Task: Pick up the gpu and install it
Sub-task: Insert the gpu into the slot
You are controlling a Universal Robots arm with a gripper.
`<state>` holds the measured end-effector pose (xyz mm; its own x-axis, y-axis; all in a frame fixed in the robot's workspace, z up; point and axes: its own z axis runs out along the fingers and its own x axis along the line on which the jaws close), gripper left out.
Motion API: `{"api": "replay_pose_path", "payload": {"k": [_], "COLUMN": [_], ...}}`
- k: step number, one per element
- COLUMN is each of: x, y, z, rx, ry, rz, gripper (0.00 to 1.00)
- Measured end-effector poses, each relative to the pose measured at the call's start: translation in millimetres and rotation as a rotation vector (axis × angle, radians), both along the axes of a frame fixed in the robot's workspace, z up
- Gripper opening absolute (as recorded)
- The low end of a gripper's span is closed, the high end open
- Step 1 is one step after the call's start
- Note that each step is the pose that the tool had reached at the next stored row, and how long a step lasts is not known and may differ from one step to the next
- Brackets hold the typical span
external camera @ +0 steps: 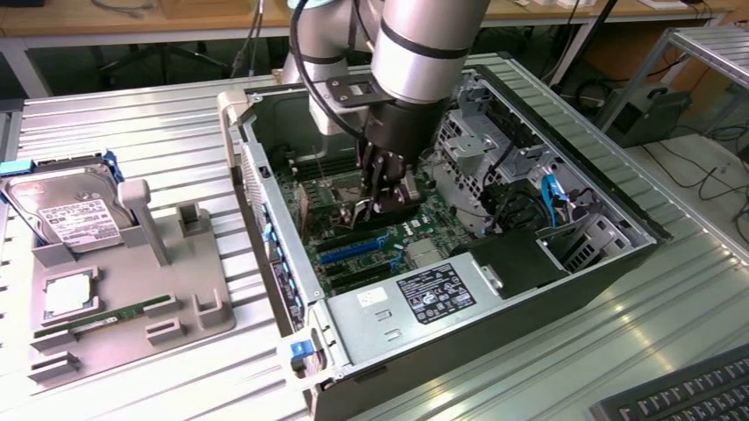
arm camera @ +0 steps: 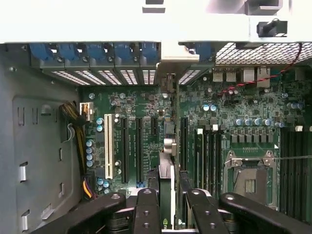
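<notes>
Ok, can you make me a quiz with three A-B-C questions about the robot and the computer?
1. Where is the hard drive? A) on the grey tray B) on a chair C) on the floor
2. What colour is the odd slot beside the black ones on the motherboard? A) red B) white C) yellow
3. What is the claw doing? A) hanging empty B) gripping the gpu C) gripping a screwdriver
Answers: 1 A, it sits on the tray at the exterior view's left. 2 B, that long slot is white. 3 B, it is closed on the gpu above the motherboard.
</notes>
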<state>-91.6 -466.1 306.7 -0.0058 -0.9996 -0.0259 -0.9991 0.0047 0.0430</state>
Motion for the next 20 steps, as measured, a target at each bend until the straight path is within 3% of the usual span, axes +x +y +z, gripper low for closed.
{"api": "replay_pose_path", "payload": {"k": [1,2,3,6,9,10,12,20], "x": [-2.1,-2.8,-9.6,-11.7,-12.9,-15.2,-19.3,-19.3], "y": [0.0,5.6,5.4,4.7,2.4,2.3,1.1,1.5], "z": [-9.6,-19.0,-32.2,-36.8,-36.9,-38.4,-46.5,-47.6], "rx": [-0.0001,0.0001,-0.0002,-0.0005,0.0000,0.0094,0.0090,0.0149], "ry": [-0.0128,-0.0171,-0.0248,-0.0255,-0.0255,-0.0255,-0.0251,-0.0251], "rz": [0.007,0.007,0.006,-0.026,-0.026,-0.026,-0.025,-0.024], "gripper": [0.26,0.26,0.26,0.26,0.26,0.26,0.26,0.26]}}
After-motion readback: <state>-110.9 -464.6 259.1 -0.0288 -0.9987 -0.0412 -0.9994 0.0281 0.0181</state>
